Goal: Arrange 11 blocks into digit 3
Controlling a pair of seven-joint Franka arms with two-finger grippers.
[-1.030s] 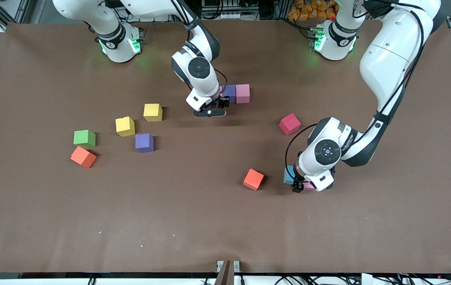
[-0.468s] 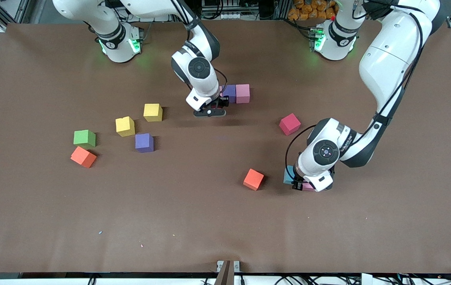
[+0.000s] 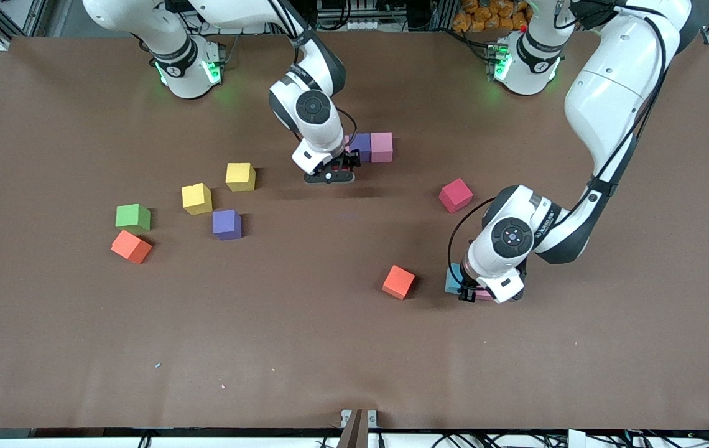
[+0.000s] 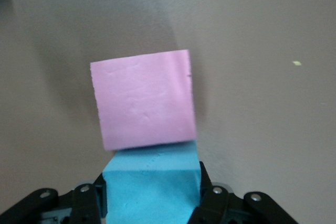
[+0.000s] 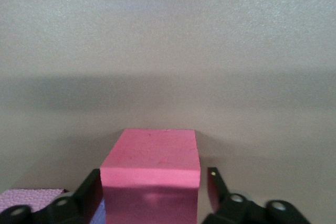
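My left gripper (image 3: 472,291) (image 4: 153,182) is shut on a sky-blue block (image 3: 452,279) (image 4: 152,192) low over the table, beside a pink block (image 3: 485,294) (image 4: 142,100) that touches it. My right gripper (image 3: 329,175) (image 5: 153,182) stands open around a crimson block (image 5: 151,177), with a gap at one finger. That block sits beside a purple block (image 3: 362,145) and a pink block (image 3: 382,147), which form a short row. Loose blocks: crimson (image 3: 455,195), orange (image 3: 398,282), orange (image 3: 131,246), purple (image 3: 227,224), and two yellow (image 3: 196,198) (image 3: 240,177).
A green cube (image 3: 132,217) sits next to the orange block toward the right arm's end of the table. The brown table (image 3: 354,354) shows bare surface nearer the front camera. The left arm's elbow (image 3: 609,93) hangs over its own end.
The right gripper's fingers have parted from the crimson block. The left gripper has closed on the sky-blue block and shifted slightly with it.
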